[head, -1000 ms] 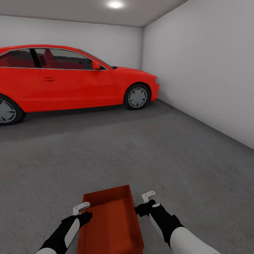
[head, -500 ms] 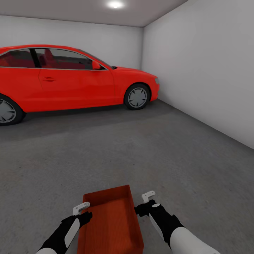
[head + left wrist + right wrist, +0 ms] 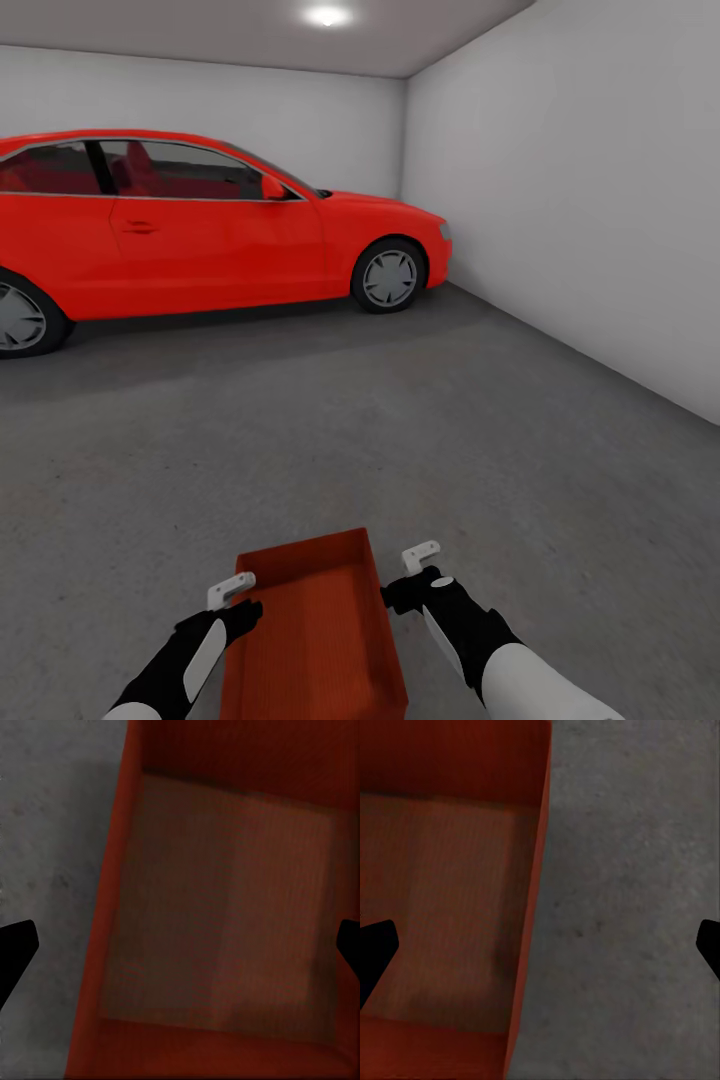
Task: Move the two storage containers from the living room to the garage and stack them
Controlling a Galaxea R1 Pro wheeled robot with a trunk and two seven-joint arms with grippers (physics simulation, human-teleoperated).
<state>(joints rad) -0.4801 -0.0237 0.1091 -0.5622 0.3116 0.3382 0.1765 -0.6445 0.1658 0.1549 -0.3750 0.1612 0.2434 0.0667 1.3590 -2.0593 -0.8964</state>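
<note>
Grey mottled concrete floor (image 3: 420, 440) spans the white-walled garage, with a glossy red car (image 3: 200, 225) parked at the far left and a plain white side wall (image 3: 600, 200) at the right. Low in the head view, the left gripper (image 3: 228, 590) stands just beside the left long wall of a shallow orange-red open-top storage container (image 3: 315, 630); the right gripper (image 3: 418, 557) stands just beside its right wall. Whether this bin rests on the concrete or is carried above it cannot be told. Judged step: setting down one bin in the garage; the next move calls for confirming a flat rest, then stacking the second bin.

Each wrist view shows dark fingertips (image 3: 15, 945) spread wide apart, straddling a bin wall, clamped on nothing, and the finely ribbed bottom (image 3: 442, 900). That spread is unclear from the head camera.
</note>
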